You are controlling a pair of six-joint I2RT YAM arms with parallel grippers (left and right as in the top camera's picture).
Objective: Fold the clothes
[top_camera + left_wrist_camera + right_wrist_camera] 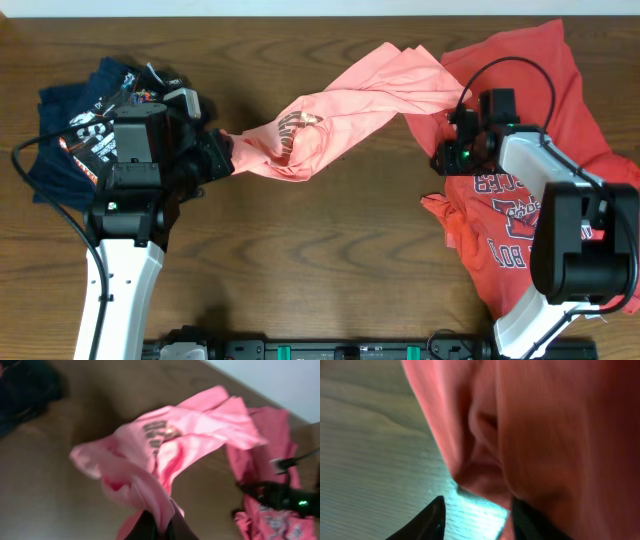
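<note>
- On the wooden table (330, 260) lie three groups of clothing: one salmon-pink T-shirt (350, 105), one coral-red shirt (540, 70) and one heap of navy garments (75, 110).
- Item count in the navy heap: cannot be told; the pieces overlap. White print shows on the top layer.
- Salmon-pink T-shirt: located at table centre, drawn out in a twisted band that runs from the left gripper (222, 155) up and across to the right gripper (447, 130). One block of dark lettering (292, 128) is visible near the left end of the band, partly folded in on itself.
- Coral-red shirt: located at the right edge, spread loosely under the right arm. Its printed chest faces up, and the print is partly covered by the arm. The right end of the salmon-pink T-shirt touches it.
- Navy heap: located at the far left, behind the left arm, a little apart from the salmon-pink T-shirt.
- Arms: two, one at each side of the table. Grippers: two.
- Left gripper: jaws fully closed on a bunched corner of the salmon-pink T-shirt. In the left wrist view the cloth rises straight out from between the dark fingers (145, 530).
- Right gripper: two dark fingertips (427, 520) stand part-way apart, with a strip of table visible between them. A pinkish cloth fold (545, 425) hangs just above them and lies against one finger. This cloth is not clamped; which of the two shirts it belongs to cannot be told.
</note>
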